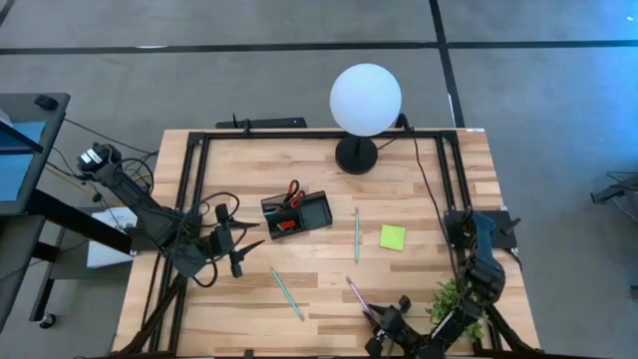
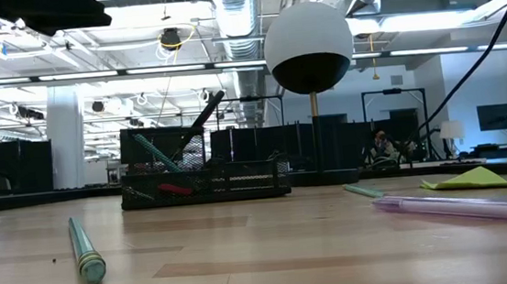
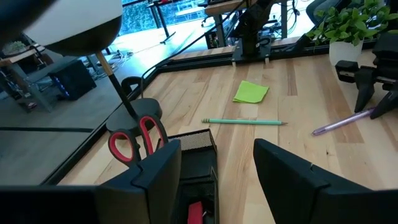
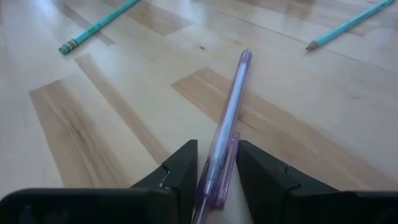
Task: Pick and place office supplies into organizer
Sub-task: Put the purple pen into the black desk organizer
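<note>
The black organizer stands mid-table, with red-handled scissors upright in it and a small red block inside. My left gripper hovers open just left of it, empty, fingers pointing at it. A translucent pink-purple pen lies near the front edge, and my right gripper is shut on its near end. A lime sticky pad and two teal pencils lie flat on the wood. My right gripper pinches the pen's near end between its two fingers, one on each side. The fingers come slanting down from the table's near right and lie along the pen. The pen points straight out ahead, low, with its far tip at the tabletop.
A white globe lamp stands at the back centre. A green plant stands close beside my right arm. A black frame rail runs round the table. Bare wood lies between the organizer and the pen.
</note>
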Controlling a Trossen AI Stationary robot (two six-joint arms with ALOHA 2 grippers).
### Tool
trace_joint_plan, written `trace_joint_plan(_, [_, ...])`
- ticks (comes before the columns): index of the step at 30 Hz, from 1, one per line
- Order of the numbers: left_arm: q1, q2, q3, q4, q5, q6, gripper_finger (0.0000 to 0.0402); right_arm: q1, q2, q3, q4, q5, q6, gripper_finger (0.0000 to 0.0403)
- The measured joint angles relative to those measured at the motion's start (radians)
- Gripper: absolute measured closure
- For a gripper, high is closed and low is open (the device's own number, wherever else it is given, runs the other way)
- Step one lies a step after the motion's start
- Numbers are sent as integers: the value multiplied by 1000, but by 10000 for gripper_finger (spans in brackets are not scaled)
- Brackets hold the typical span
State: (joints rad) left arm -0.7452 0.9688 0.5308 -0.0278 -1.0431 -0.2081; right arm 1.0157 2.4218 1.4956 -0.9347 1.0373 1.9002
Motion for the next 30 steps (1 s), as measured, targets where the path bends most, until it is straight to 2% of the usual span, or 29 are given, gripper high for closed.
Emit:
trace_joint_plan(10, [0, 0, 0, -28, 0, -24, 203, -24, 2, 0, 26, 16, -42, 296])
trace_joint_plan(18, [0, 0, 0, -28, 0, -51, 203, -62, 1, 2, 32, 10, -28, 365])
trace_joint_plan(24, [0, 0, 0, -27, -16, -132, 203, -95, -3, 1, 34, 30, -16, 365])
trace_joint_plan(30, [0, 0, 0, -26, -52, -170, 203, -174, -54, 45, -46, -17, -127, 365])
